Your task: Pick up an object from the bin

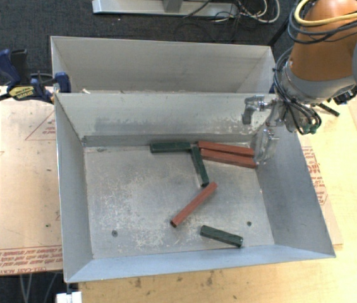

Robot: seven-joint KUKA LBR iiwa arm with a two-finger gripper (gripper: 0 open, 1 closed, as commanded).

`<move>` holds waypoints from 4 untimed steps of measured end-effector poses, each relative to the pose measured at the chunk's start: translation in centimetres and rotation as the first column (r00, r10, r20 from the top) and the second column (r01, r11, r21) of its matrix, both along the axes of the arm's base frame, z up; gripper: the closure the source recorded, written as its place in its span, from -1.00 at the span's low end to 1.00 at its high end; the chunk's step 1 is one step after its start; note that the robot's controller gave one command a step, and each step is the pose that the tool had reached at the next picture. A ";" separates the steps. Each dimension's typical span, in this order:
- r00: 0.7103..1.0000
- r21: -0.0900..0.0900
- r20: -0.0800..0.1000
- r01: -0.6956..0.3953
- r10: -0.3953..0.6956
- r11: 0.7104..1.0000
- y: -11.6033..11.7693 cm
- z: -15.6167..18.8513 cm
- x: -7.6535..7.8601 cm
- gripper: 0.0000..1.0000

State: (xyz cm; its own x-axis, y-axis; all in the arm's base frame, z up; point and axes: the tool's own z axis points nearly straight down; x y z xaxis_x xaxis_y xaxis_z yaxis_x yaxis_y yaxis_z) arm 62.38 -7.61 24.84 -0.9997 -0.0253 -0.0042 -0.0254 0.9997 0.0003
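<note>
My gripper hangs at the back right of the bin, close to the right wall, open with nothing between its fingers. Just below and left of it lie two red bars side by side, the upper and the lower, their right ends reaching under the gripper. A dark green bar runs at a slant from their left ends towards the middle.
Another dark green bar lies along the back wall. A third red bar lies slanted in the middle, and a short dark green bar near the front wall. The arm's orange cover and cables sit above the right rim.
</note>
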 end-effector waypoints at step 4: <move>0.996 0.000 0.002 -0.089 0.089 0.996 7.8 -17.5 -4.4 1.00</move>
